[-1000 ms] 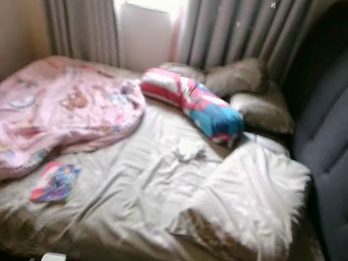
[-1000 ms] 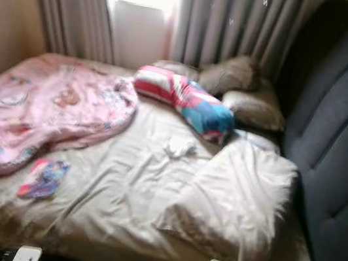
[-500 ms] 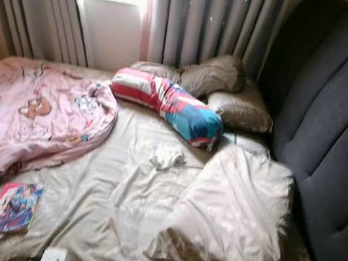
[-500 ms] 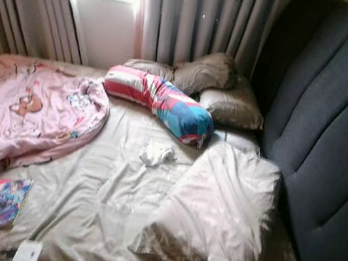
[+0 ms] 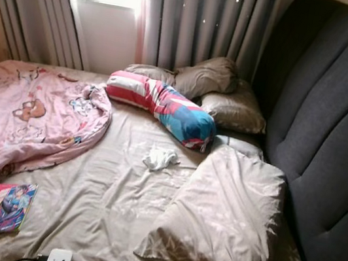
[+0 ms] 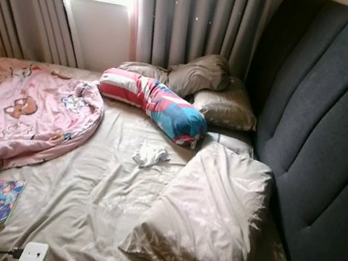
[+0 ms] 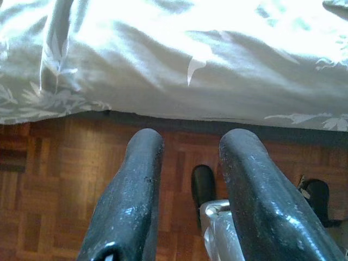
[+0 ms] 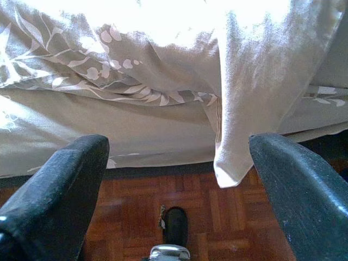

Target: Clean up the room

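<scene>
Bed is taken as landmark. Loose clutter on the sheet: a small white crumpled cloth mid-bed, just below the striped bolster; a thin magazine near the close side edge, just beside the pink blanket heaped on the window side; a large beige pillow lying skewed by the grey headboard, with more pillows stacked at the head corner. The cloth is judged light and limp, so any raised fold can be pinched. The magazine is judged thin, flexible and flat on soft sheet; its edge or spine is best taken, and slipping is likely. The pillow is judged bulky and soft; a corner is to be gripped. Left tool is held low off the bed's side edge above the wood floor, narrowly parted, nothing held. Right tool is likewise low, spread wide, empty, with a sheet corner hanging between its fingers. The magazine's cover detail and the far side of the blanket cannot be made out.
</scene>
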Robot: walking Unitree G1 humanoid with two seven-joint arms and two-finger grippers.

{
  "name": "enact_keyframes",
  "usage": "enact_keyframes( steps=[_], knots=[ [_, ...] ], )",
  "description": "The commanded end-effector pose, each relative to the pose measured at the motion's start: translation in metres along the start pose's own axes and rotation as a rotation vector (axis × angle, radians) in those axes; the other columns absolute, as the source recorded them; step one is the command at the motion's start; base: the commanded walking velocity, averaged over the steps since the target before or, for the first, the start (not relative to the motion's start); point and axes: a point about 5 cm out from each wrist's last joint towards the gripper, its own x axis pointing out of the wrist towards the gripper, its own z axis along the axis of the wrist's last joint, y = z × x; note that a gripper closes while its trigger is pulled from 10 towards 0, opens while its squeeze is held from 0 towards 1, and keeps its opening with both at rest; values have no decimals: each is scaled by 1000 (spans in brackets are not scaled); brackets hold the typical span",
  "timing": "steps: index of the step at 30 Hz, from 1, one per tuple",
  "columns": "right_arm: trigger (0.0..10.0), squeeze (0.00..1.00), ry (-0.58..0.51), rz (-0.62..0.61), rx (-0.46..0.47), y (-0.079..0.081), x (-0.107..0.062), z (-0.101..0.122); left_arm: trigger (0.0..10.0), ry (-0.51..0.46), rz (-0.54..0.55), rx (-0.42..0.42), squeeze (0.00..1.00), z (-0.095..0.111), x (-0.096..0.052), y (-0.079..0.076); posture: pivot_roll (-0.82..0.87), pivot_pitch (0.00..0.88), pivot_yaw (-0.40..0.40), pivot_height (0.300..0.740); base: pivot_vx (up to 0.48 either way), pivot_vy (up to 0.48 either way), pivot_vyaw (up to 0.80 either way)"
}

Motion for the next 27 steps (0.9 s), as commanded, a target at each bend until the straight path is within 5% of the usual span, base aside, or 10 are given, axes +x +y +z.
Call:
enact_keyframes(
  steps=[1, 15, 27],
  knots=[
    [10000, 0, 0, -3, 20, 0, 0, 1, 10000, 19, 6, 17, 0, -4, -1, 4, 5, 0, -32, 740, 0, 0, -781],
    [10000, 0, -6, -3, 15, -1, 0, 2, 10000, 21, 5, 23, 0, -4, -1, 3, 4, 0, -34, 740, 0, 0, -167],
    [10000, 0, -10, -1, 15, -1, 0, 2, 10000, 17, 5, 28, 0, -4, -1, 4, 3, 0, -33, 740, 0, -363, 0]
  ],
)
